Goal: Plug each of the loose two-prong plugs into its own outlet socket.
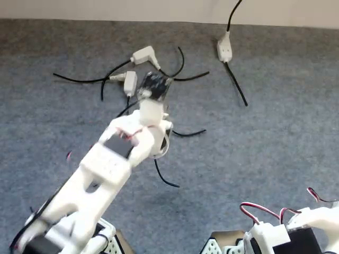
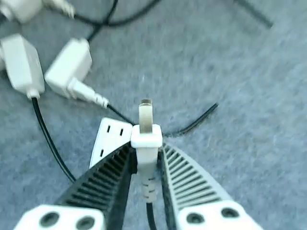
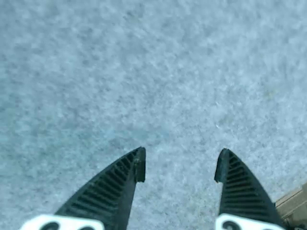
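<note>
The left arm stretches from the near edge out to the middle of the grey surface [image 1: 275, 132]. Its left claw [image 2: 146, 150] is clenched on a white two-prong plug [image 2: 145, 137]. The fingers [image 2: 114, 172] pinch the plug's body from both sides, so the metal prongs [image 2: 145, 111] stick out past the tips and the plug's black cord [image 2: 149, 218] runs back between them.

Just beside the held plug, partly tucked under one finger, a flat white outlet socket [image 2: 110, 136] lies with its slots facing up. I can't tell whether plug and socket touch.

From above, the left claw [image 1: 154, 86] sits close to a small white piece [image 1: 130, 82], with an angled white piece [image 1: 144, 54] a little beyond, both among looping black cords [image 1: 180, 63]. A third white piece [image 1: 224, 48] lies well apart, toward the far right.

The right claw [image 3: 180, 165] is released, fingers spread, hanging over plain surface.
</note>
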